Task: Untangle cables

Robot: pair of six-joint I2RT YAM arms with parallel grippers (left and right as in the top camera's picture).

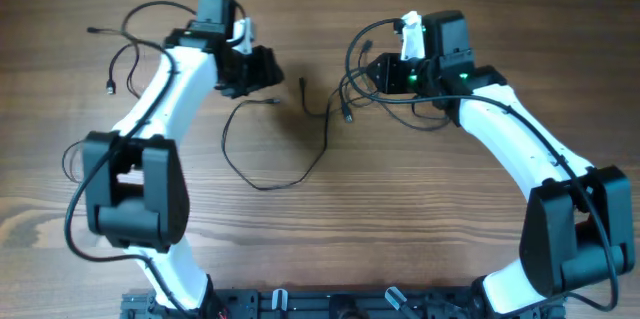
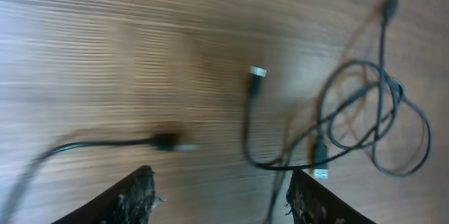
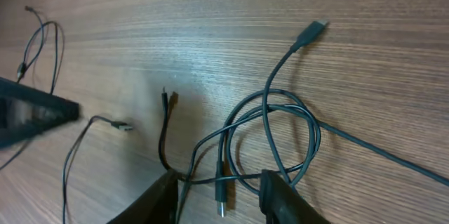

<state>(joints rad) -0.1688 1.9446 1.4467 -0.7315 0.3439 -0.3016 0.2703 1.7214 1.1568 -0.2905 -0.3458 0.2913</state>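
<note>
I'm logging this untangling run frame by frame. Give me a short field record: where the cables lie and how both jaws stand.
knot: several loops crossing, just ahead of right jaws
centre cable: open curve, lying loose
far cable: outer side of left arm
left jaws: apart, nothing between
right jaws: apart, a plug lying beyond them, not clamped
untangled: not yet

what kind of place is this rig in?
Looks like a robot test bench, probably a lab; no room is visible. Cues: a wood-grain table, the left arm and right arm mounted at one edge, and loose thin black cables between them.
</note>
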